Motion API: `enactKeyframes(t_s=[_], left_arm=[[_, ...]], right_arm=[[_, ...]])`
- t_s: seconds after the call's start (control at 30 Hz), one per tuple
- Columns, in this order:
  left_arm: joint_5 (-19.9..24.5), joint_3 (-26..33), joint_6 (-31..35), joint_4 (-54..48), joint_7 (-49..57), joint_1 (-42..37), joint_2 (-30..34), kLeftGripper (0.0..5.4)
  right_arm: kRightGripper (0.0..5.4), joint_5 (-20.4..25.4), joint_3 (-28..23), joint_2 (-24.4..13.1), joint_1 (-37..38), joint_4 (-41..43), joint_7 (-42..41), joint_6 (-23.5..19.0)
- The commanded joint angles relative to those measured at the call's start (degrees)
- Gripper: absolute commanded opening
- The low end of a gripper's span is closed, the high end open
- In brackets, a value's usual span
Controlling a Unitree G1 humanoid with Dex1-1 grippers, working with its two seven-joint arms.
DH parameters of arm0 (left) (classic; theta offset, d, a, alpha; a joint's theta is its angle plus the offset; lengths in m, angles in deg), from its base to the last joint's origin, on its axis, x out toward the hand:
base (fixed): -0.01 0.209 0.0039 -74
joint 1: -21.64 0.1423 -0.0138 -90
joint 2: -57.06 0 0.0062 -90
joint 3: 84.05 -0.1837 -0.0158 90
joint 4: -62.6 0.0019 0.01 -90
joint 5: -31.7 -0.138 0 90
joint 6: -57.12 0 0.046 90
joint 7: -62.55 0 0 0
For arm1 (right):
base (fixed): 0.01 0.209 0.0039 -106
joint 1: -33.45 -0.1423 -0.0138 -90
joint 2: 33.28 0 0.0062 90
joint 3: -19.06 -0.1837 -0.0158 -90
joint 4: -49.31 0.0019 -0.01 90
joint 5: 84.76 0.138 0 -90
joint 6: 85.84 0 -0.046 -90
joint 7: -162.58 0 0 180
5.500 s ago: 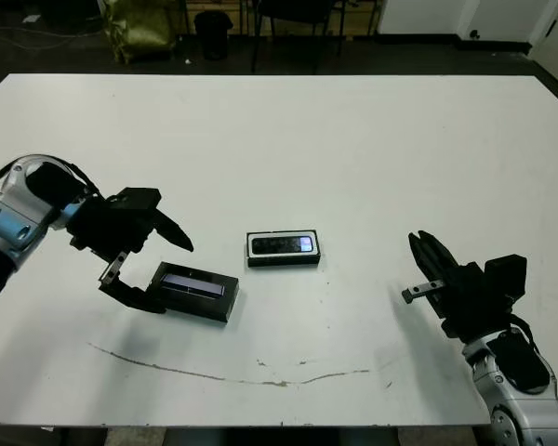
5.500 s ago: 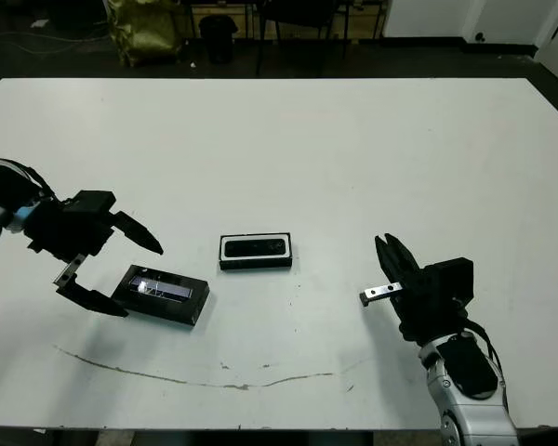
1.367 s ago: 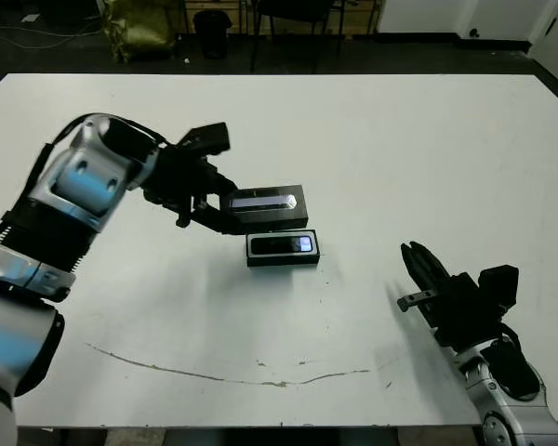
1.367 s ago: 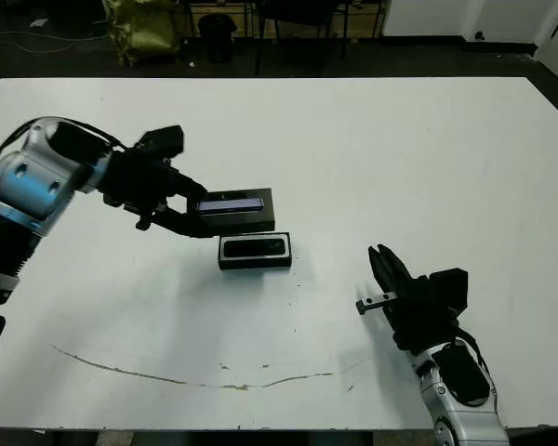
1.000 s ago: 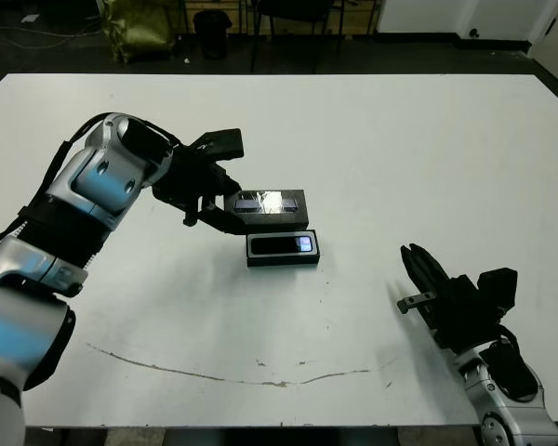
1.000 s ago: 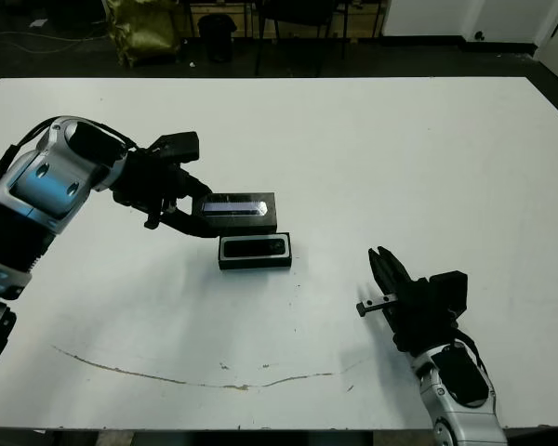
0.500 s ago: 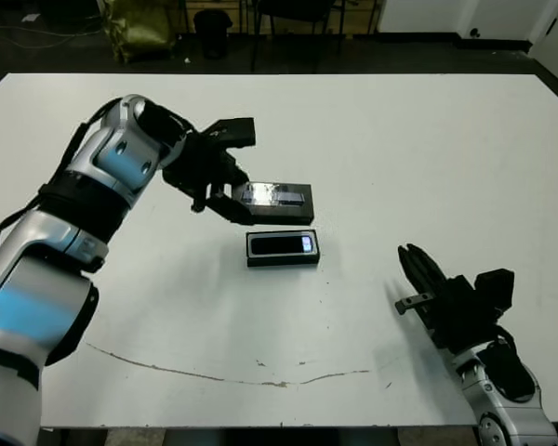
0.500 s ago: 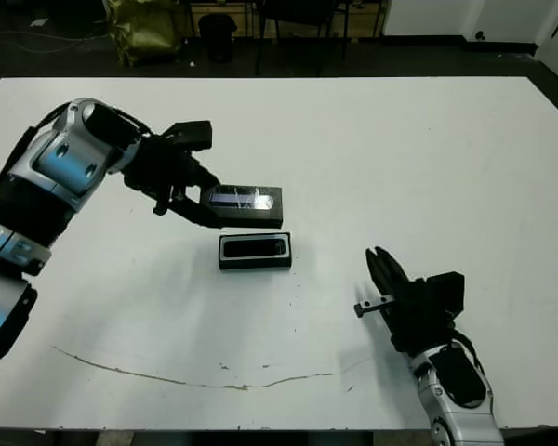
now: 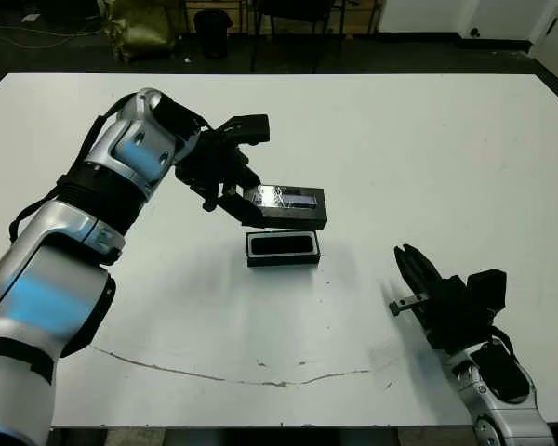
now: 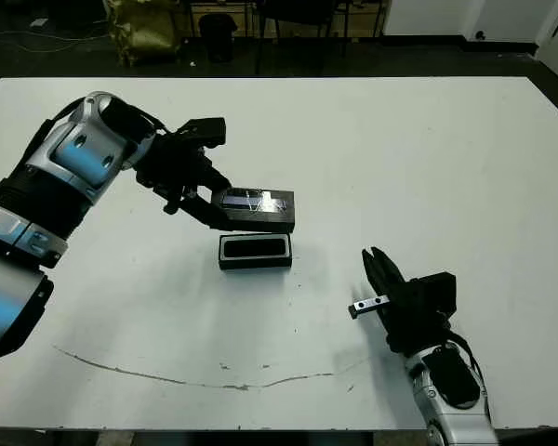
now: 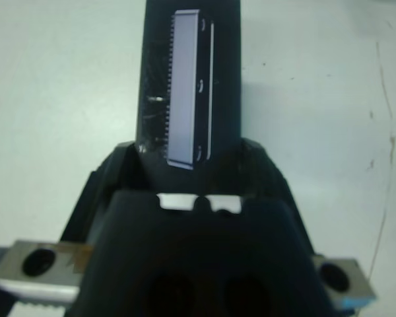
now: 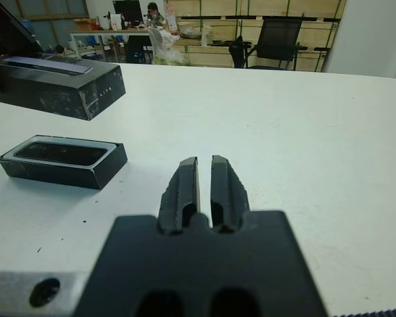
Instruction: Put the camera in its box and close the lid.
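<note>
The left gripper, jaws clamped on the lid, holds it just behind the box, long axes nearly parallel; the right gripper's jaws are together.

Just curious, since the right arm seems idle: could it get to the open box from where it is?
Probably yes: the box lies off to the right gripper's left across bare table. The lid hangs above the box's far side.

The lid hangs just behind and above the box, which holds the camera.
</note>
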Motion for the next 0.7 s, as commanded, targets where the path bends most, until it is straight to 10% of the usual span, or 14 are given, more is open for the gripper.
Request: enactKeyframes(t_s=[0.03,0.7], left_arm=[[-1.42,-1.27,0.99,-0.82,-0.14,-0.07,-0.32,2.39],[-4.97,-5.18,7.50,0.27,-0.95,-0.69,-3.39,2.39]], right_arm=[[0.00,0.12,-0.06,0.22,0.65,0.13,0.39,-1.01],[0.00,-0.26,-0.08,-0.01,1.39,2.07,1.49,-4.17]])
